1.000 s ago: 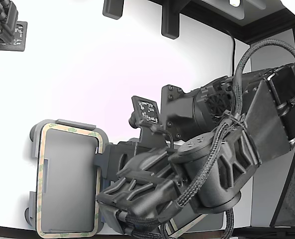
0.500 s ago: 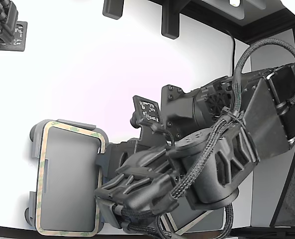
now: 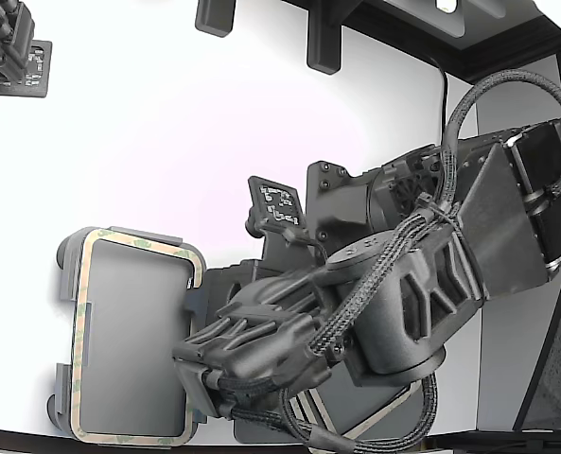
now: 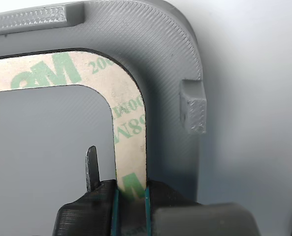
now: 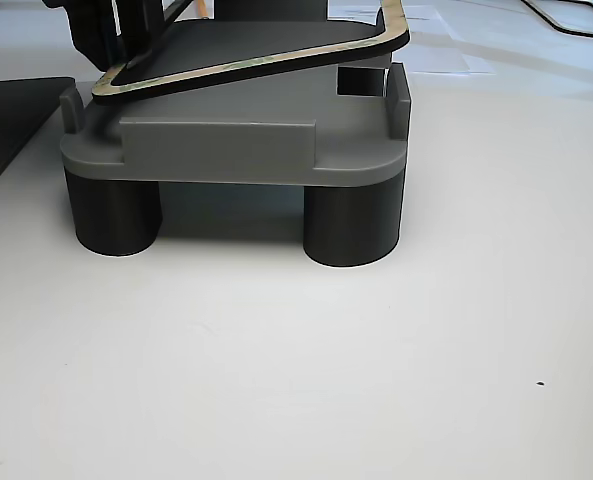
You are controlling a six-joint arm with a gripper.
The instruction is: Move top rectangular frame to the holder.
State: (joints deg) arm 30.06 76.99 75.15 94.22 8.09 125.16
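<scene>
The top rectangular frame point(image 3: 133, 242), tan with green print, lies over the light grey holder point(image 3: 65, 251) at the exterior view's lower left. My gripper point(image 3: 193, 374) is shut on the frame's long side nearest the arm. In the wrist view the two fingers pinch the tan strip point(image 4: 128, 123) at my gripper point(image 4: 131, 189), with the holder's rim point(image 4: 160, 59) and a raised tab point(image 4: 192, 105) beside it. In the other view the frame point(image 5: 276, 62) sits tilted on the holder point(image 5: 226, 150), one end low and the other lifted off it.
A darker mat with another frame point(image 3: 356, 416) lies under the arm. A tag plate point(image 3: 278, 206) sticks up from the wrist. A second arm point(image 3: 6, 47) sits at the exterior view's top left, and dark brackets point(image 3: 323, 38) hang at the top.
The arm has leaned toward the exterior view's left and its gripper has shifted slightly that way. The frame stays gripped over the holder, nudged only a little.
</scene>
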